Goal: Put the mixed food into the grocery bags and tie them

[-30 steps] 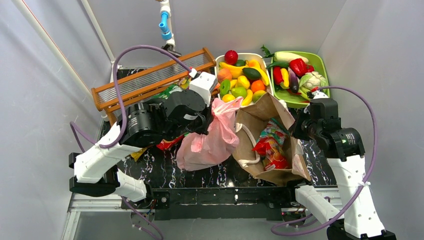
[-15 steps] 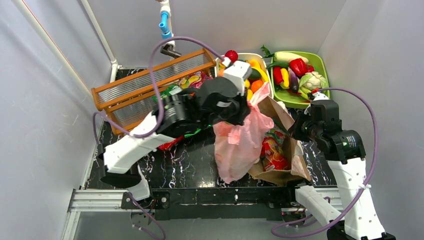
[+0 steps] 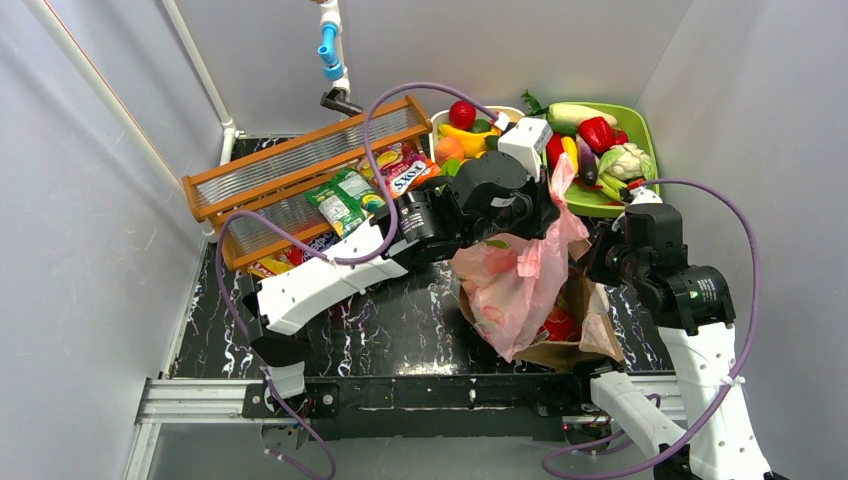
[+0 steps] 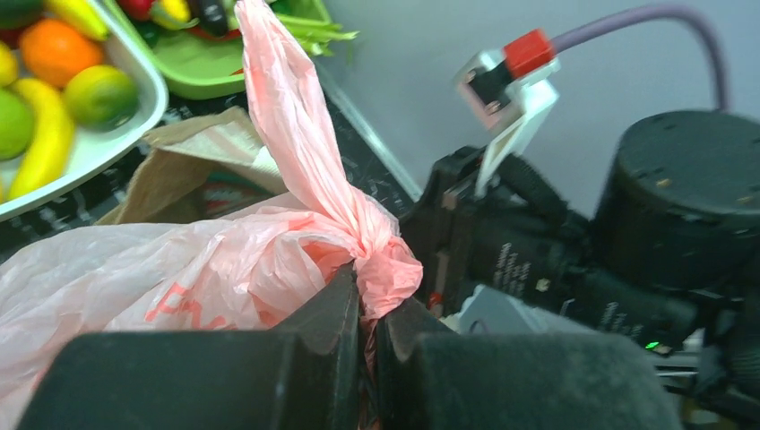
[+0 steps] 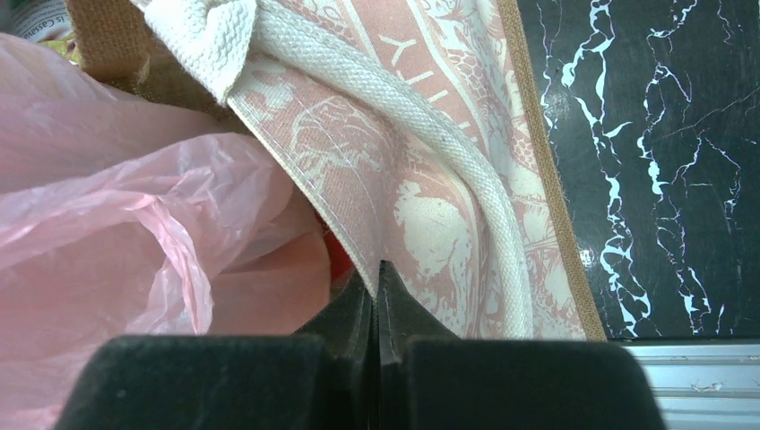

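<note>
The pink plastic bag (image 3: 520,280), knotted at the top, hangs over the open brown bag (image 3: 585,335). My left gripper (image 3: 545,215) is shut on the pink bag's knot (image 4: 381,260), with a twisted handle (image 4: 287,107) sticking up. My right gripper (image 3: 600,255) is shut on the brown bag's printed rim (image 5: 421,206), beside its white rope handle (image 5: 448,161); the pink bag (image 5: 116,269) fills the left of that view. Snack packets (image 3: 370,185) lie by the wooden rack. Toy fruit (image 3: 470,140) sits in the white basket, vegetables (image 3: 600,140) in the green tray.
An orange wooden rack (image 3: 300,170) stands at the back left. The white fruit basket (image 3: 485,110) and green tray (image 3: 645,130) are at the back right. Grey walls close in on both sides. A metal rail (image 3: 400,395) runs along the near edge.
My left arm has swung right, carrying the pink bag from the table's middle to over the brown bag. The snack packets by the rack are now uncovered. The right gripper has stayed put.
</note>
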